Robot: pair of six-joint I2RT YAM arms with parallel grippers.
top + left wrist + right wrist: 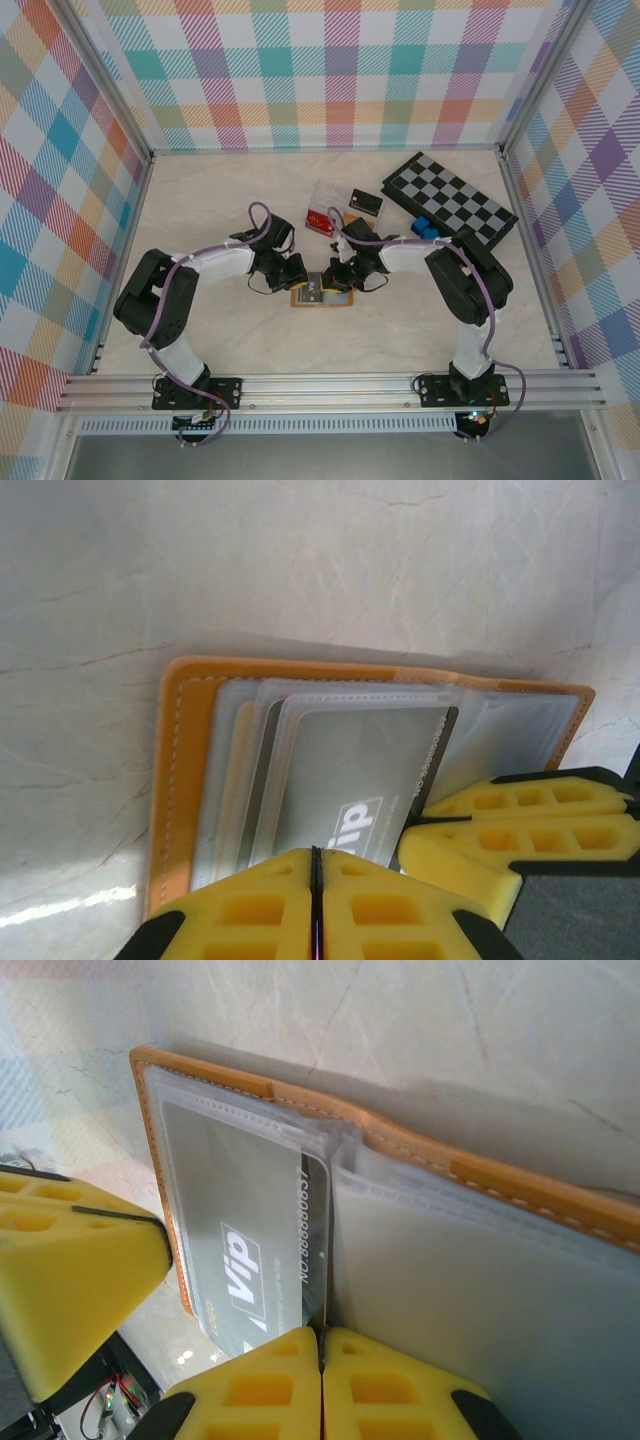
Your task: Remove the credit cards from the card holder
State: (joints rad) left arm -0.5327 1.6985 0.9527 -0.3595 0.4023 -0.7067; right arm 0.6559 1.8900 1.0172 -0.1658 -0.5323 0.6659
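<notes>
Card holder (322, 297) lies open flat on the table (250, 340), midway between the left and right edges and somewhat nearer the near edge than the far one. Tan-orange stitched rim (180, 780) frames a stack of clear sleeves. In the sleeves: grey card (350, 770) printed "Vip" (240, 1210).

Right gripper (322, 1345): yellow fingers pressed together. The grey card's dark edge runs straight into the seam between them, so it reads as a pinch on that edge. Seen from the left wrist, its tip (415, 825) meets the same edge.

Left gripper (315, 855): fingers closed flush at the holder's opposite side, tip (160, 1250) over the grey card. Cannot tell whether anything is caught between them.

From above, both grippers (303, 283) (338, 283) sit over the holder's far edge, arms bowed in from either side.

Toward the far right corner: black-grey chequered board (450, 203), blue cubes (427, 228) at its near edge. Clear tray (322, 200) stands left of the board, beyond the holder.
</notes>
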